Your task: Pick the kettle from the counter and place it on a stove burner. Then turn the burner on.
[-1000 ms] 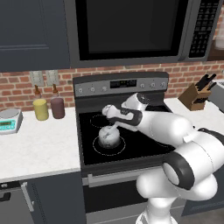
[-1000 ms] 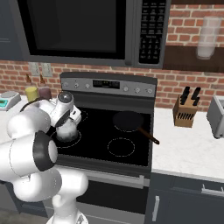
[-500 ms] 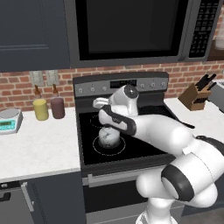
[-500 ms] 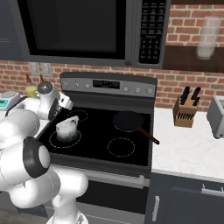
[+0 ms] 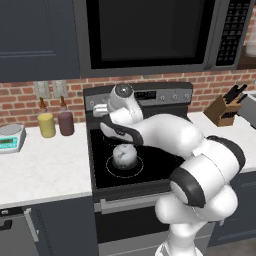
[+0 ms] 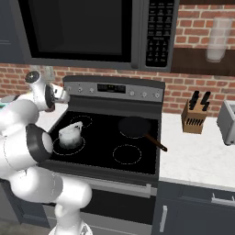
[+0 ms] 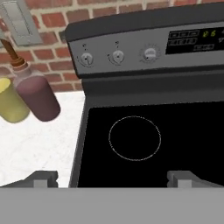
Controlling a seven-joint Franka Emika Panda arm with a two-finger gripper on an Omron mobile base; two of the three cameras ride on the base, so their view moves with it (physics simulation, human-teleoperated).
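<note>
The grey-white kettle (image 5: 124,155) (image 6: 69,134) stands upright on the front-left stove burner (image 5: 109,165) (image 6: 57,146), the widest pale ring of the black cooktop. My gripper (image 5: 101,110) (image 6: 61,94) (image 7: 114,178) hovers open and empty above the cooktop's back left corner, behind and clear of the kettle. It faces the stove's control panel, where three knobs (image 7: 117,56) sit in a row just ahead of it. A smaller rear ring (image 7: 134,138) lies below the fingertips (image 7: 43,178). The off-white counter (image 5: 45,165) stretches to the left.
A yellow jar (image 5: 46,125) (image 7: 11,103) and a maroon jar (image 5: 65,122) (image 7: 39,98) stand on the counter beside the stove. A black frying pan (image 6: 134,126) occupies the rear right burner. A knife block (image 6: 194,117), a scale (image 5: 10,137) and a microwave (image 5: 150,30) overhead are nearby.
The gripper has lifted off the kettle and swung up, back and left toward the control panel. The kettle stays put on the front-left burner.
</note>
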